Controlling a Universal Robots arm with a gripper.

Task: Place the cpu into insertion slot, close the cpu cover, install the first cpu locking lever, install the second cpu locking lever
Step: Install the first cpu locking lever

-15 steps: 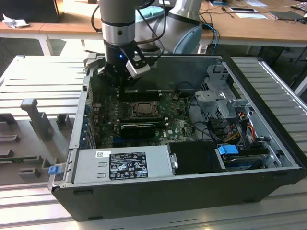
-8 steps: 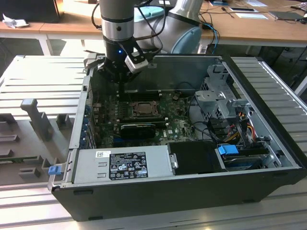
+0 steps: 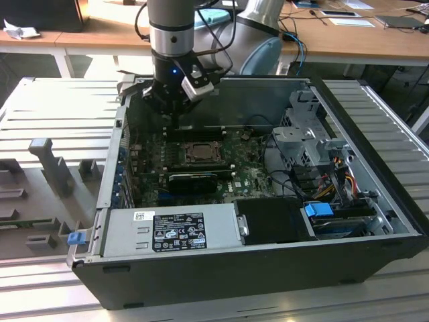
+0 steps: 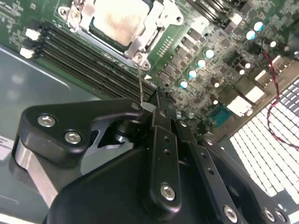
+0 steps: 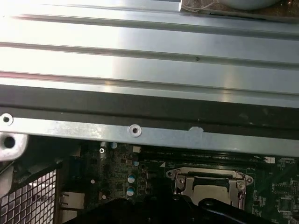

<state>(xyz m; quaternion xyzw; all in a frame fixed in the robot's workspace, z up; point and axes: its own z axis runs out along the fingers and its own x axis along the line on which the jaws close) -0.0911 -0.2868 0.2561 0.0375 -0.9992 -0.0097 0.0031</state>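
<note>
One locking lever (image 4: 140,81), a thin wire rod, is running from a corner of the socket frame to the tips of the gripper (image 4: 161,101). The fingers are lying pressed together. The rod's flattened end is touching them on one side, and I cannot tell whether it is being nipped or merely pushed. The cpu (image 4: 119,18) is sitting in the insertion slot (image 5: 176,177), near the middle of the motherboard (image 4: 210,88), with the cpu cover (image 4: 142,44) lying down over its edges.

Doing this step well is, I judge, a matter of following the lever's own arc about its hinge. That means bearing on it close to the flattened end and nudging it sideways just enough to pass its catch. It also means keeping the fingers off the memory slots (image 4: 84,51) running along the socket's edge.

The second wrist view is giving the contact itself: rod, hinge corner and fingertips. The first wrist view is looking past the case wall (image 5: 140,70) and giving the cover's other edge, lying flat. The exterior view is giving the setting, with the arm standing over the board's far edge inside the open computer case (image 3: 268,268).
</note>
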